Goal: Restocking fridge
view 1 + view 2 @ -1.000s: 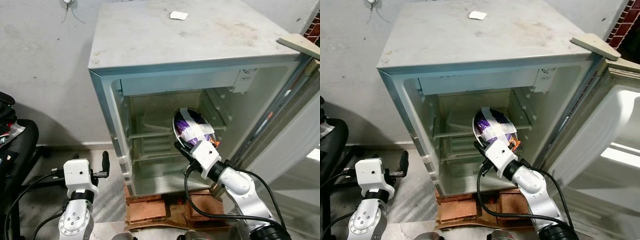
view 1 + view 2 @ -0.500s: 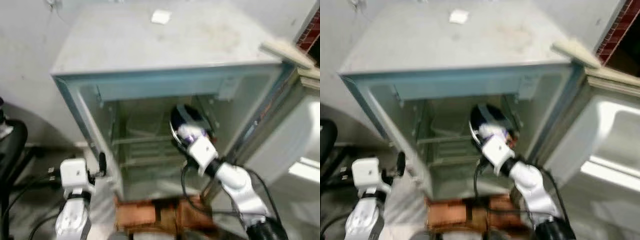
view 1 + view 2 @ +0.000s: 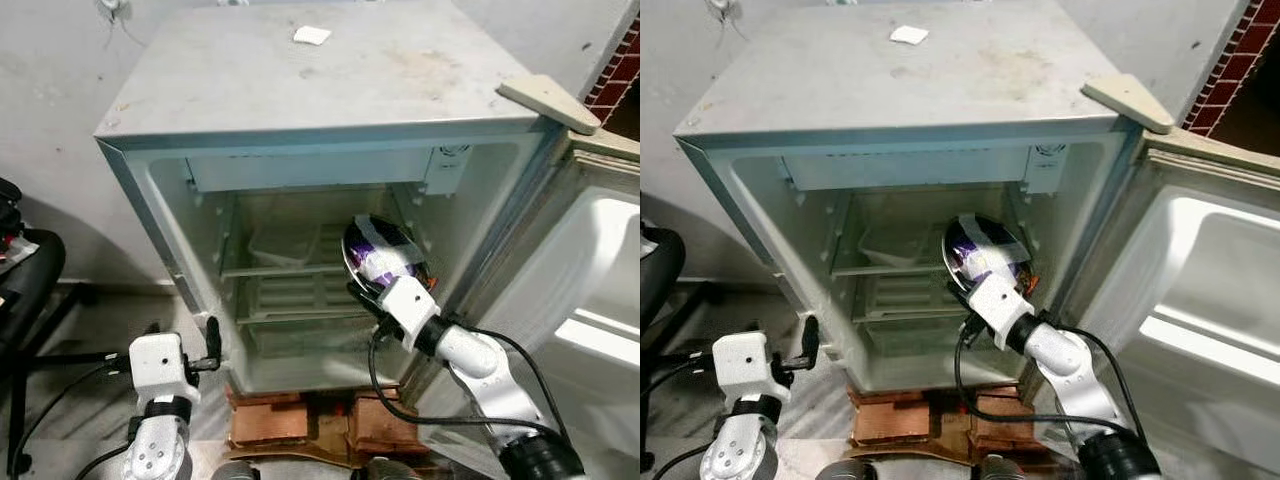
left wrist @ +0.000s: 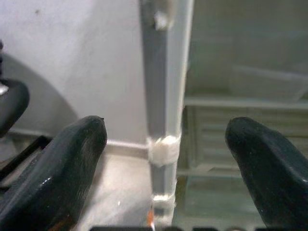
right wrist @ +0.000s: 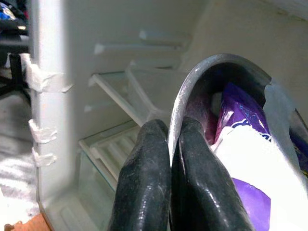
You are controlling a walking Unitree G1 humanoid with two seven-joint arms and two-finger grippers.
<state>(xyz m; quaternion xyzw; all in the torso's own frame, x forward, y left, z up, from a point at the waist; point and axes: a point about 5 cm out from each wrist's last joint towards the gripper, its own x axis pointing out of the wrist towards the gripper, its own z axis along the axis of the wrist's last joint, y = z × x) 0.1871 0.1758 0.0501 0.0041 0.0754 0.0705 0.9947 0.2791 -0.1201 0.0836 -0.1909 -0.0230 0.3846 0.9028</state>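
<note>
Right claw [image 5: 168, 159] clenched on bowl [image 3: 375, 250] rim at fridge [image 3: 300, 120] mouth, contents half hidden; left claw [image 4: 166, 159] released

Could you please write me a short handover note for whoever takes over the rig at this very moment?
Right gripper: shut on the rim of a metal bowl that holds purple packets, held at the open fridge mouth, level with the middle shelf.
Left gripper: open, holding nothing, low by the fridge's left front edge.
Done: fridge door is open; bowl brought up to the opening.
Left: set the bowl on a shelf, release, withdraw, shut the door.
</note>
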